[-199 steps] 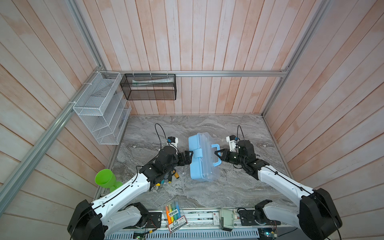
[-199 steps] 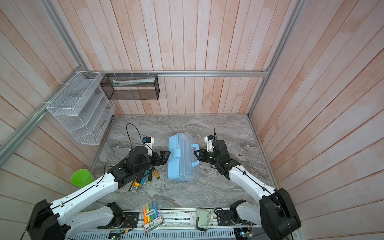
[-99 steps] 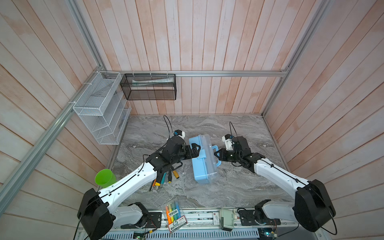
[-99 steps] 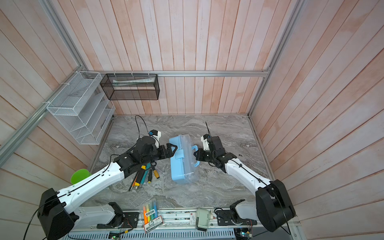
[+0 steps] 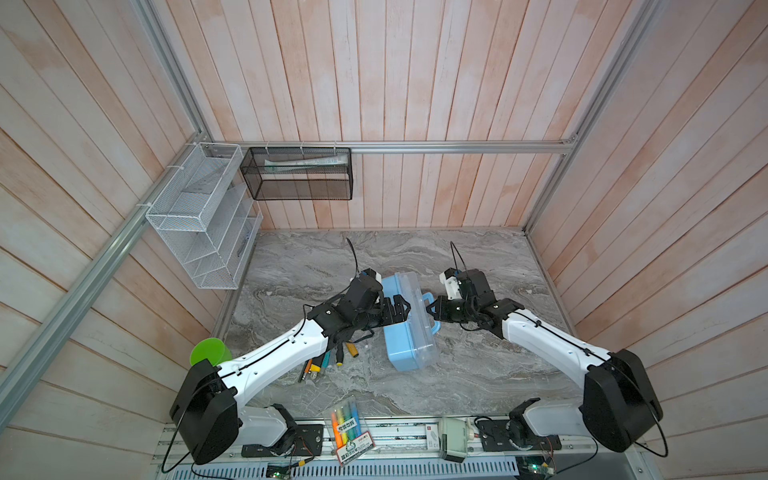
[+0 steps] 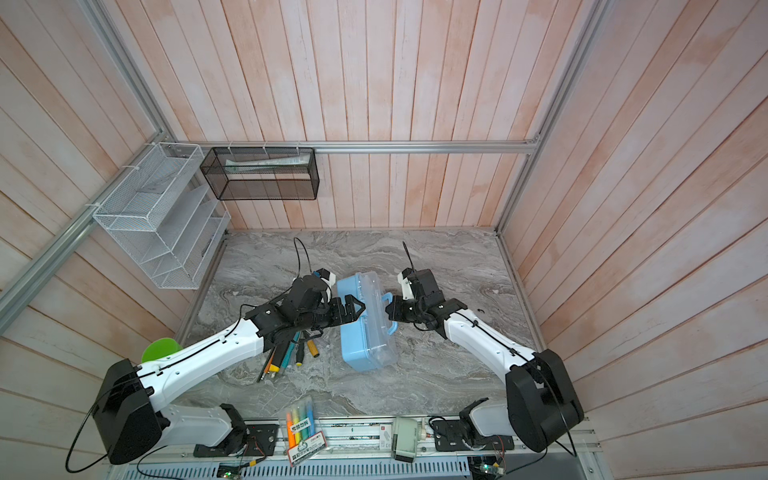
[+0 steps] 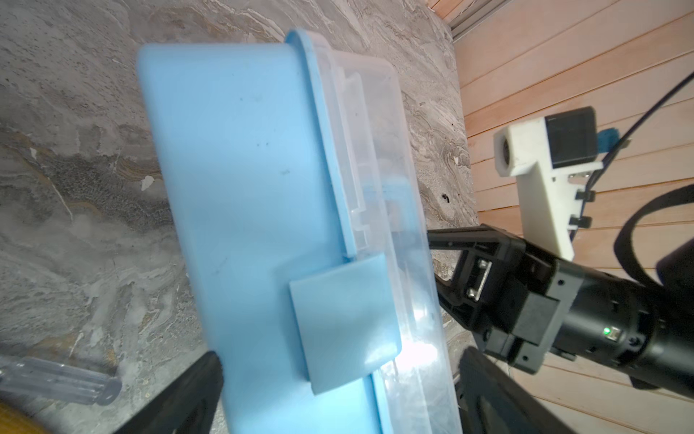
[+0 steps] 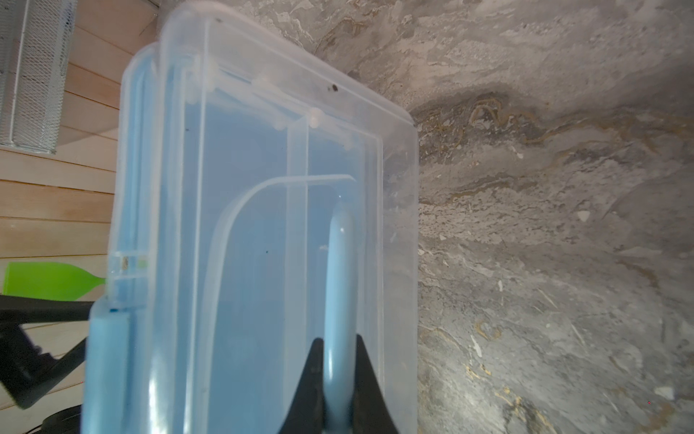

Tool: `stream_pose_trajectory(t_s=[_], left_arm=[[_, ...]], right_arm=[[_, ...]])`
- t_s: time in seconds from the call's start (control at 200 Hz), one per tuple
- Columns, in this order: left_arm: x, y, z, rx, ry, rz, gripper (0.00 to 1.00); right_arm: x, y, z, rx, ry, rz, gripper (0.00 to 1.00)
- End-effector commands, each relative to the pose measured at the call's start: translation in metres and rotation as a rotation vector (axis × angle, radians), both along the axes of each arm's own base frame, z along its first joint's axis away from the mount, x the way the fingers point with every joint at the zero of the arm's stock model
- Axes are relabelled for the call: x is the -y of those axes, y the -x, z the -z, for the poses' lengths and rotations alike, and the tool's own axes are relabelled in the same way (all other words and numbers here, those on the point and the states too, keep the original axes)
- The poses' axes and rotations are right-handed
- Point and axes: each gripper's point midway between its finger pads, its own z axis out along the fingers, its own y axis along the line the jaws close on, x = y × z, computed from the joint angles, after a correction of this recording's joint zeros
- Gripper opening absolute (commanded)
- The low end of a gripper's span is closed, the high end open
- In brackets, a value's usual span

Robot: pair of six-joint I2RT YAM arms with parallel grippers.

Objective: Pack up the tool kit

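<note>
The blue tool case [image 5: 409, 340] sits mid-table, tipped so its clear lid faces right and its blue body faces left. The right fingers [image 8: 306, 379] are clamped shut on the blue handle [image 8: 340, 270] on the lid. The left fingers [image 7: 187, 398] are spread wide, one on each side of the case where the latch [image 7: 341, 319] is; from here I can't quite tell whether they touch the plastic. A few screwdrivers [image 5: 328, 361] lie loose on the table [image 5: 478, 365], just left of the case and partly under the left arm. A pack of highlighters [image 5: 347, 428] rests at the near edge.
</note>
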Motion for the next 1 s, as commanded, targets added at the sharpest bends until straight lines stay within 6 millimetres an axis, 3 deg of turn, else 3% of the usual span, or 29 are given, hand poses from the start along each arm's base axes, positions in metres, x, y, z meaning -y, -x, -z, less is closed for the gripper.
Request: stream_pose_trajectory(t_s=[0.0,0.4,0.6,0.995], left_arm=[[0.009,-0.003,-0.004,0.009,0.024,0.017,1.00],[0.018,-0.017,-0.015,0.074,-0.020,0.052,1.00],[0.017,-0.012,0.003,0.016,-0.059,0.067,1.00],[0.012,0.020,0.041,-0.144,-0.026,0.099,1.00]], right_arm=[[-0.013,-0.004,-0.015,0.055,-0.012,-0.042,0.00],[-0.020,0.001,-0.009,0.052,0.017,-0.062,0.00],[-0.020,-0.001,-0.011,0.060,0.015,-0.049,0.00],[-0.001,-0.007,-0.016,0.136,0.077,0.040,0.00]])
